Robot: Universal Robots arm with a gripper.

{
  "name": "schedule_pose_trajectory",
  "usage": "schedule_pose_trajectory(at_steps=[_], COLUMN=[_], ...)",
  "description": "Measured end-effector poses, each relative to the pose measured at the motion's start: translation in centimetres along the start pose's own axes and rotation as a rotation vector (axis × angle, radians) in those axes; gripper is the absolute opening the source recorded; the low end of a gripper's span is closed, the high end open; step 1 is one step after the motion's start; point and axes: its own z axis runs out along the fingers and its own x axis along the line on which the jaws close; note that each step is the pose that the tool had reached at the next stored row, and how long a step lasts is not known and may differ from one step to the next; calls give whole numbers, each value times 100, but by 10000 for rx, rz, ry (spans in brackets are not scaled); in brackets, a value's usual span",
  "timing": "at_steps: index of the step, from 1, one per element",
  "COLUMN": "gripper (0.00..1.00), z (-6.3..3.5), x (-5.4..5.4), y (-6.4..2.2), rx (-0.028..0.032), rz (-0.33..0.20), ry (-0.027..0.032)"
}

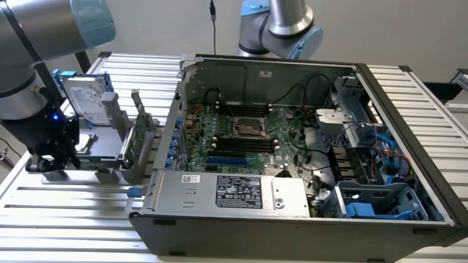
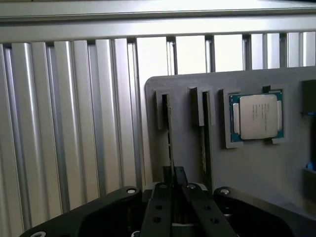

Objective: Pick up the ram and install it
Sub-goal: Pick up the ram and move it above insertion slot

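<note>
**A:** What are the jaws doing?

**B:** They are clenched on the ram (image 2: 170, 133). The wrist view shows it edge-on as a thin dark strip. It stands in a narrow slot of the matte grey holder (image 2: 247, 173) and runs straight in between the two black fingers (image 2: 159, 207), which press it from either side.

**A:** And around it?

**B:** One slot over from the jaws, a second thin board (image 2: 204, 133) also stands edge-on. Farther from the jaws on that same side, a square processor (image 2: 256, 116) with a dull metal lid and a green rim lies flat in a recess. On the jaws' other side is the ribbed aluminium surface (image 2: 74, 123), made of long shiny slats.

**A:** What does the exterior view add?

**B:** It shows the arm (image 1: 29, 71), smooth grey with a pale blue cap, standing over the holder with the jaws low against it. Near the jaws a silver hard drive (image 1: 86, 101) stands upright, and a green card (image 1: 135, 137) stands on edge. Well apart from the jaws, toward the exterior view's right, an open black computer case (image 1: 292, 230) lies on the surface. Its green motherboard (image 1: 249, 137), with long black slots, is exposed.
</note>
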Motion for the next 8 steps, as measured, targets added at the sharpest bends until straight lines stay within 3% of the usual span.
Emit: schedule_pose_trajectory(at_steps=[8], gripper=[14], z=[-341], x=[-20], y=[9], rx=[2], rz=[-1], ry=[-1])
